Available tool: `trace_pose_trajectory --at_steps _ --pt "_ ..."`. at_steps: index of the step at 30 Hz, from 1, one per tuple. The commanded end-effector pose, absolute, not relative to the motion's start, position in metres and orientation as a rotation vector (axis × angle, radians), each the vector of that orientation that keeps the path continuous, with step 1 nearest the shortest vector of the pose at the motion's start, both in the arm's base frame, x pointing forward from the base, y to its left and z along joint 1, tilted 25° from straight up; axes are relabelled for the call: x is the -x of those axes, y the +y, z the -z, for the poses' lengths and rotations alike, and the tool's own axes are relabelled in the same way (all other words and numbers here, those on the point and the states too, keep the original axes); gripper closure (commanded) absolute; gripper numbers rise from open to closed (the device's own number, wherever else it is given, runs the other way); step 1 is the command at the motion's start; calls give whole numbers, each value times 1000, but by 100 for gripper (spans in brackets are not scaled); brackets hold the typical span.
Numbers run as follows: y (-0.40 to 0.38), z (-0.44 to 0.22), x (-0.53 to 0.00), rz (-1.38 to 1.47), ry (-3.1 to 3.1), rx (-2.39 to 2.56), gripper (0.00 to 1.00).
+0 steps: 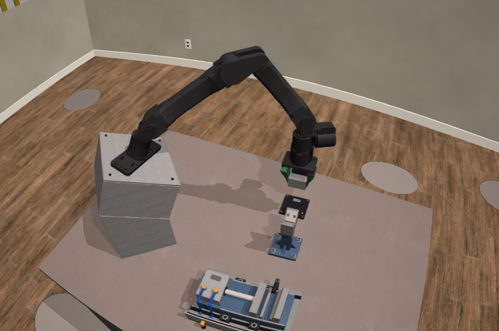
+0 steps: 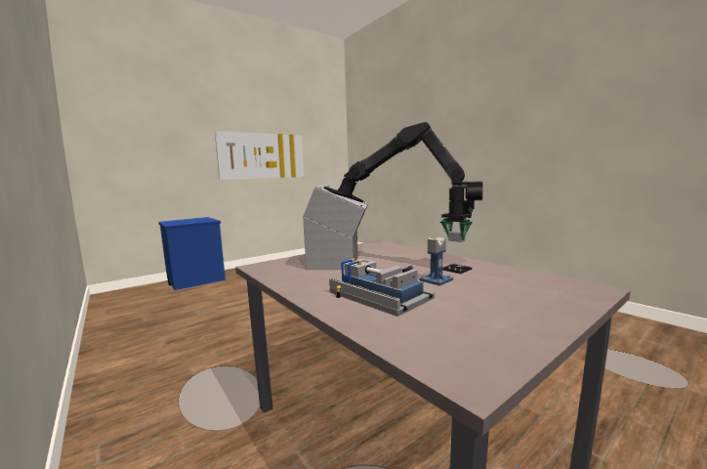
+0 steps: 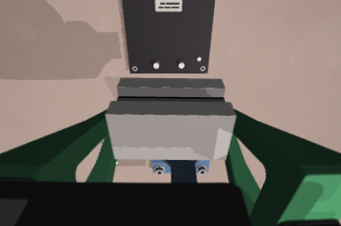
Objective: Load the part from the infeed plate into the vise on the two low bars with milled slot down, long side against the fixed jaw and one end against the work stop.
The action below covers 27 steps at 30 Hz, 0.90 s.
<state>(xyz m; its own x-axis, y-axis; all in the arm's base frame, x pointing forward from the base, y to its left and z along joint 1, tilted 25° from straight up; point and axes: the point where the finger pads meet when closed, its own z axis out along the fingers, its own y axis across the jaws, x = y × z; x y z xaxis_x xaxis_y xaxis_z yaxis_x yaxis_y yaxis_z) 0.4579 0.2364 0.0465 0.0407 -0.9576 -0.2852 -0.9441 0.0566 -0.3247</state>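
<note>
My gripper points down, shut on the ends of the grey part. The part is in the air, its long side across the fingers; a dark slot line runs along it on the infeed plate's side in the wrist view. The black infeed plate lies below, without the part. The V-block is empty on its stand. The vise is open. Its fixed jaw and work stop show.
The V-block's blue stand rises between the infeed plate and the vise. Blue air hoses stand up at the vise's cylinder end. The arm's grey pedestal is at the left on the table.
</note>
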Motion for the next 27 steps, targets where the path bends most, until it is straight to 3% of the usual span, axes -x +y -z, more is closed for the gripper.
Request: trace_pose_trajectory --at_steps 1,27 --pt "224 -69 -446 26 1923 1899 100" --pt "207 -147 -430 47 1891 1874 100"
